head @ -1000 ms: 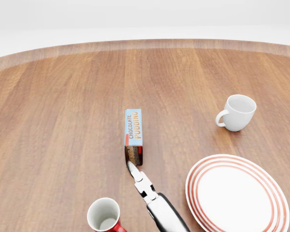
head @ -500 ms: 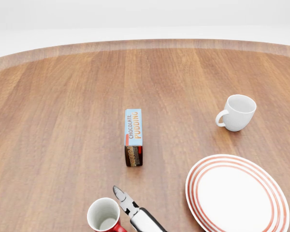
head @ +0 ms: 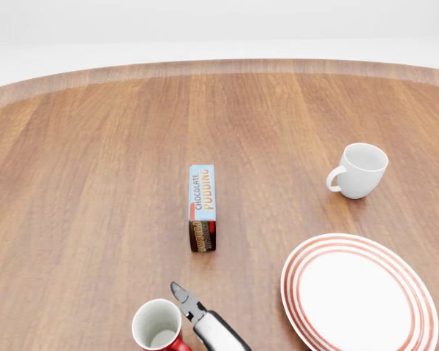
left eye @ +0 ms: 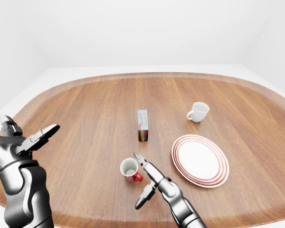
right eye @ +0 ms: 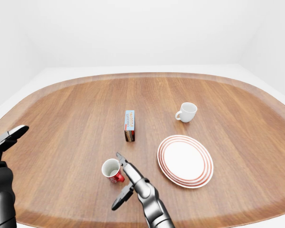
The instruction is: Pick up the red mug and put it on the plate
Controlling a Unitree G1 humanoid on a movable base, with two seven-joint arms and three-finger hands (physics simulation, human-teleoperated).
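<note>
Because the mug point(left eye: 130, 169) stands upright just beside it, the right hand point(left eye: 143, 183) spreads its fingers to grasp.

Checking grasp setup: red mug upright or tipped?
Upright. The red mug stands on the table, round mouth facing up; the right hand, open, is beside it.

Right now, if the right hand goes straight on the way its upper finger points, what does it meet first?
Hard to say; the right hand points up-left, passing just right of the red mug. Height is unclear, so it might pass over everything on the table.
</note>
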